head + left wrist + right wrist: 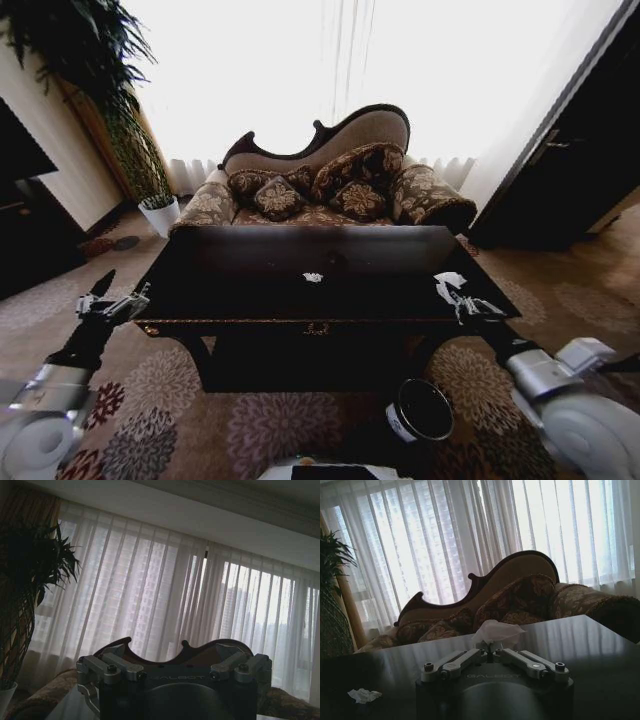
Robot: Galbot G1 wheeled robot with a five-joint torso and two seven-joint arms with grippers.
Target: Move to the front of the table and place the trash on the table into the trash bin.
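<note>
1. The left pincer [118, 297] is hovering off the left end of the surface [250, 275], over the carpet [180, 400]. It is wide open.
2. One paper wad [313, 277] is lying free near the middle of the surface, well apart from both arms.
3. The trash bin [420, 410] is standing on the carpet in front of the surface, below its front edge and toward the right arm's side.
4. The right pincer [455, 292] is sitting at the right front corner of the surface, clenched on a second paper wad [496, 632]; the right wrist view is showing the wad pinched between the fingertips [479, 652].
5. Step in hand, as judged: carrying the gripped wad to the bin. To do it well, keep the grip firm on the soft paper, lift clear of the front edge before swinging inward, centre the wad over the bin's opening, and only then let go.
6. The surface is dark and glossy, mirroring the window light. No bottle or can is visible on it.
7. A patterned sofa [330, 190] with cushions is standing behind the surface, sheer curtains [470, 530] are covering bright windows, and a potted plant [110, 110] is standing at the far left.
</note>
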